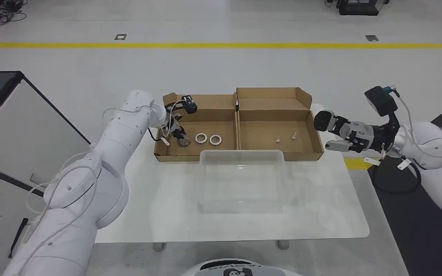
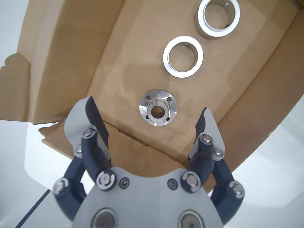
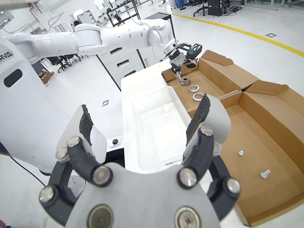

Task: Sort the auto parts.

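A metal flanged hub [image 2: 158,111] lies on the floor of the left cardboard box [image 1: 228,127]. My left gripper [image 2: 148,119] hangs open just above the hub, empty; it also shows as the left gripper [image 1: 178,135] and the left gripper [image 3: 178,73]. Two metal rings [image 2: 182,56] [image 2: 219,14] lie in a row beyond the hub. The right cardboard box [image 1: 276,117] holds a small nut [image 3: 240,153] and a bolt [image 3: 265,174]. My right gripper [image 3: 146,117] is open and empty, off the table's right end beside that box, seen as the right gripper [image 1: 323,122].
A clear plastic bin [image 1: 242,181] stands on the white table [image 1: 324,210] in front of both boxes, with nothing visible in it. Raised cardboard flaps [image 1: 273,94] line the backs of the boxes.
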